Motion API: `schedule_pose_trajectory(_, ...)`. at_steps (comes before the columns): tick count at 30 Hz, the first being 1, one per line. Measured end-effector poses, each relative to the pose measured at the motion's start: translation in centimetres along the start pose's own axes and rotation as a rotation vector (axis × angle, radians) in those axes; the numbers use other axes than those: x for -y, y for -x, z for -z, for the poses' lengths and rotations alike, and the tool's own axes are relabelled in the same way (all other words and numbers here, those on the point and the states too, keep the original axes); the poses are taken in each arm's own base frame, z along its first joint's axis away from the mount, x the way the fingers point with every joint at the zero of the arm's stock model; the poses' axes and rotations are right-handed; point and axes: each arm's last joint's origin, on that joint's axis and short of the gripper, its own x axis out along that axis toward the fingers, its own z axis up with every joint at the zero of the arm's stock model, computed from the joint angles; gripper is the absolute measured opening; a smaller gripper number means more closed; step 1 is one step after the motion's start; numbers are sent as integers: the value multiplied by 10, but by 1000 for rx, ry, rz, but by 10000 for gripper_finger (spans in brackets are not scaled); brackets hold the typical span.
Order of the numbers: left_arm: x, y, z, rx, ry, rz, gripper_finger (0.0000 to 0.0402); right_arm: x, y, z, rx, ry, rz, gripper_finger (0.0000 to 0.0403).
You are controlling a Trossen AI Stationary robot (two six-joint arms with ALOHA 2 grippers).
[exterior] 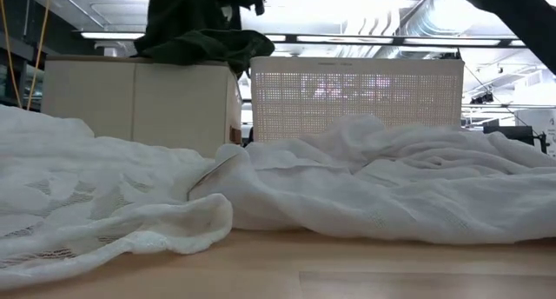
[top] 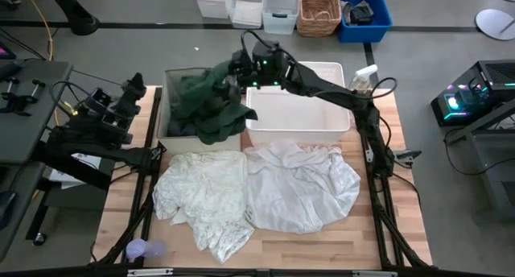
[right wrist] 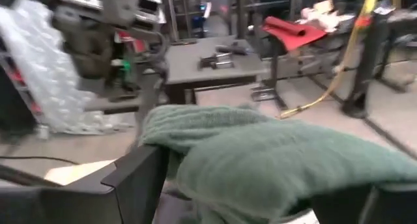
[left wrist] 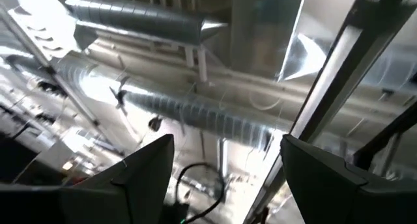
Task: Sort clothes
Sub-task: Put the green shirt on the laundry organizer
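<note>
My right gripper [top: 231, 71] reaches over the beige fabric box [top: 166, 108] at the far left and is shut on the dark green piece [top: 211, 104]. The piece also shows in the low view [exterior: 201, 38] and in the right wrist view [right wrist: 280, 165]. A white lace piece [top: 201, 198] and a plain white piece [top: 302, 184] lie spread on the table's near half. My left gripper [left wrist: 228, 178] is open and empty at the table's left edge [top: 129, 100], pointing up at the ceiling. My right gripper holds a thick bunch of the dark green piece [right wrist: 260, 152] between its two fingers [right wrist: 140, 178]. It comes from the table's right side, over the box. The cloth hangs slack below the fingers, and its lower part [top: 225, 124] drapes over the box's right wall.
A white plastic basket [top: 299, 124] stands right of the box, under the right arm. A spray bottle [top: 364, 77] stands at the basket's far right corner. A small purple thing [top: 137, 249] lies at the near left corner. Bare wood shows along the near edge.
</note>
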Motion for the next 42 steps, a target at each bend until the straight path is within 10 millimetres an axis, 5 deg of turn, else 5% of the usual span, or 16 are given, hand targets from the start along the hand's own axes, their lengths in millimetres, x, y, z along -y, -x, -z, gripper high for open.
schedule_pose_trajectory(10, -2, 0, 4, -32, -15, -76, 268, -18, -40, 47, -197, -354, -479, 279)
schedule_pose_trajectory(12, -2, 0, 4, -31, 2, -77, 268, -19, -34, 47, -239, -371, -363, 275)
schedule_pose_trajectory(16, -3, 0, 5, -34, 31, -78, 268, 0, -28, 53, -246, -278, 195, 267)
schedule_pose_trajectory(18, -3, 0, 6, -45, 39, -81, 268, 4, -29, 48, -175, -244, 296, 265)
schedule_pose_trajectory(24, -3, -1, 8, -56, 38, -90, 268, -9, -27, 13, 85, -202, -88, 264)
schedule_pose_trajectory(32, -5, -2, 25, -161, 0, -137, 268, -7, -9, 11, -50, -105, 19, 264)
schedule_pose_trajectory(36, -8, -4, 41, -230, -57, -248, 268, -1, 11, 22, -288, -13, 90, 264)
schedule_pose_trajectory(42, -16, -6, 80, -405, -183, -441, 268, -1, 19, 32, -427, 76, 152, 264)
